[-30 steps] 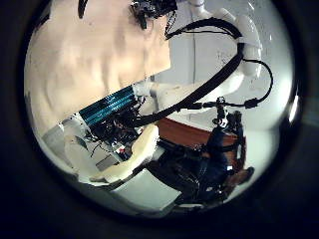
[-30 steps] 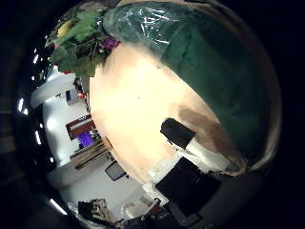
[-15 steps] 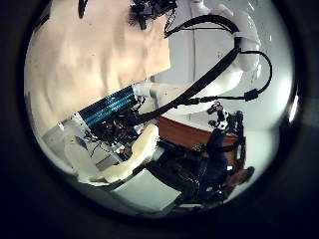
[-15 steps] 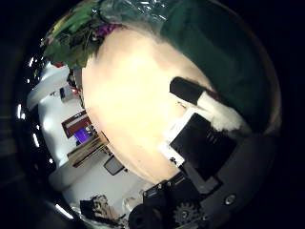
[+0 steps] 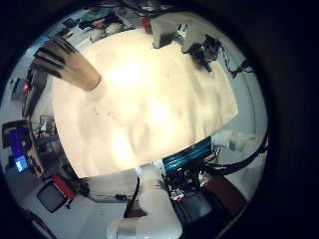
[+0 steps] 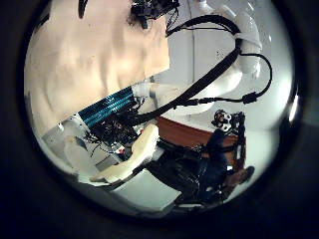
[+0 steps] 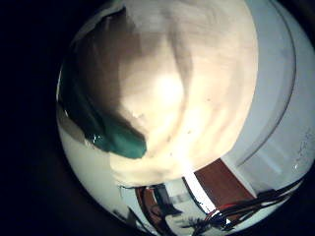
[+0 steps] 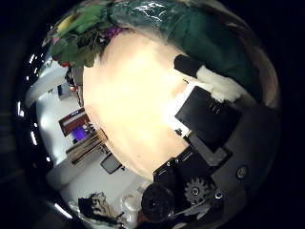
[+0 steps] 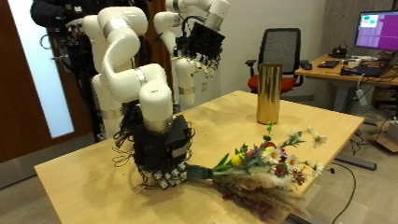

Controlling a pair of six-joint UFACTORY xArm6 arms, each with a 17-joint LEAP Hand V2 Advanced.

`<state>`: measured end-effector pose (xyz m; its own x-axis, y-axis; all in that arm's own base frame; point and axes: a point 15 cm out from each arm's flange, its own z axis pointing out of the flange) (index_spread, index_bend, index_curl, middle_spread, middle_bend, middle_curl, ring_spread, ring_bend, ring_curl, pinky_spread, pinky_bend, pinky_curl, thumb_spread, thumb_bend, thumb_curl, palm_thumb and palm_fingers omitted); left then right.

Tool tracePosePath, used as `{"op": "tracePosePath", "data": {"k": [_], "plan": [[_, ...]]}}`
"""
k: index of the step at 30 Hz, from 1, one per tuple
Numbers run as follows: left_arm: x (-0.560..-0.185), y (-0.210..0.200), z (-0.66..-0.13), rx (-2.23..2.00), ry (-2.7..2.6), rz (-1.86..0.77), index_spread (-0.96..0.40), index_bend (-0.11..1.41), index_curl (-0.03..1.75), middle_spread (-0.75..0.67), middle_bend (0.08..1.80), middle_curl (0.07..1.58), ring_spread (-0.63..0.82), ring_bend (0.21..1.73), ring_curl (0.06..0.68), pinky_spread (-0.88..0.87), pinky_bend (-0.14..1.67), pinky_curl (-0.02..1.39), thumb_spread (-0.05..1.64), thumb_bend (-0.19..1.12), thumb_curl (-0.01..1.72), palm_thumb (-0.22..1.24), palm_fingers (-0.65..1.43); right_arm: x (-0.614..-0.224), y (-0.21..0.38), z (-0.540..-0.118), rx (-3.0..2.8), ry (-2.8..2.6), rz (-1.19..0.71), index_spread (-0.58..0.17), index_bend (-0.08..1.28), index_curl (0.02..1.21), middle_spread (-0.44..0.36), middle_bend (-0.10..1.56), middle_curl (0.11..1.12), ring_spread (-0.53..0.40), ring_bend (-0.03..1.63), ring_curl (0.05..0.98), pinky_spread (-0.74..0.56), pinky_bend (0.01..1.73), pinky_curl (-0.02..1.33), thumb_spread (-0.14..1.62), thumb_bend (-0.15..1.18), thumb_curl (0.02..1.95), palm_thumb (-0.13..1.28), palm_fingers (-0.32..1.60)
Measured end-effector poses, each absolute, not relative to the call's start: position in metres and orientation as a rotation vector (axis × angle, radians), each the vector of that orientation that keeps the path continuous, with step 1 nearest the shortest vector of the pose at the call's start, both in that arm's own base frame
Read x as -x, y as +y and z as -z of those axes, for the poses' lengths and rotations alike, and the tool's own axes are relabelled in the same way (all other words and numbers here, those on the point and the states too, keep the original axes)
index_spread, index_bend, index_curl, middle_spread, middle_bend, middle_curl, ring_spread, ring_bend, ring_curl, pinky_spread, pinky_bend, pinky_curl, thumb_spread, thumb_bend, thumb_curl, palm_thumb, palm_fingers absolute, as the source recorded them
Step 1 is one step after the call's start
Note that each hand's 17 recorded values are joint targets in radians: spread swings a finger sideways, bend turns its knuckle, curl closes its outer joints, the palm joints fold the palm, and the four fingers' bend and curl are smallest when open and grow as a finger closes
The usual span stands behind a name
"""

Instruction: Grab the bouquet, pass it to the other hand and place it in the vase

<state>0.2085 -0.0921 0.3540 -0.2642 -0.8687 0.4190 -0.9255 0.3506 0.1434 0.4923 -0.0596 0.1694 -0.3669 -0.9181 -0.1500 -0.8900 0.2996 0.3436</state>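
In the right thumb side palm view one of its fingers (image 8: 214, 81) reaches to the edge of the green wrap (image 8: 214, 38). The wrap (image 7: 113, 138) also shows in the right little finger side palm view. The tall gold vase (image 9: 267, 93) stands upright at the far side of the table and also shows in the left little finger side palm view (image 5: 70, 65). My left hand (image 9: 199, 39) hangs high above, open and holding nothing.
An office chair (image 9: 284, 51) and a desk with a monitor (image 9: 374, 28) stand behind the table. A brown door (image 9: 19, 84) is beyond my arms. Bare tabletop lies between the vase and the bouquet.
In the right thumb side palm view my right hand's finger has swung in across the table to the green wrap. The left thumb side palm view is nearly unchanged.
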Motion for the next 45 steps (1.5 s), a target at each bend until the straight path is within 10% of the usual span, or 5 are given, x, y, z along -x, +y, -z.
{"op": "tracePosePath", "data": {"k": [26, 45], "plan": [[-0.212, -0.097, -0.354, -1.553, -2.145, -0.203, 0.15, 0.15, 0.27, 0.45, 0.27, 0.32, 0.60, 0.55, 0.204, 0.60, 0.30, 0.31, 0.95, -0.03, 0.31, 0.46, 0.01, -0.398, -0.046, -0.344, -2.287, -2.427, 0.553, -0.251, 1.07, 0.93, -0.123, 1.31, 0.76, -0.178, 1.44, 0.619, -0.21, 1.27, 0.73, 0.36, -0.02, 0.87, 1.22, 1.10], [-0.272, -0.114, -0.429, -1.481, -1.827, -0.852, 0.15, 0.19, 0.35, 0.24, 0.28, 0.34, 0.46, 0.51, 0.182, 0.45, 0.19, 0.29, 0.93, -0.04, 0.29, 0.30, 0.32, -0.359, 0.019, -0.458, -3.044, -2.293, 1.148, -0.237, 1.09, 0.92, -0.119, 1.30, 0.77, -0.177, 1.44, 0.628, -0.22, 1.15, 0.89, 0.20, -0.02, 0.91, 1.20, 1.10]]}}
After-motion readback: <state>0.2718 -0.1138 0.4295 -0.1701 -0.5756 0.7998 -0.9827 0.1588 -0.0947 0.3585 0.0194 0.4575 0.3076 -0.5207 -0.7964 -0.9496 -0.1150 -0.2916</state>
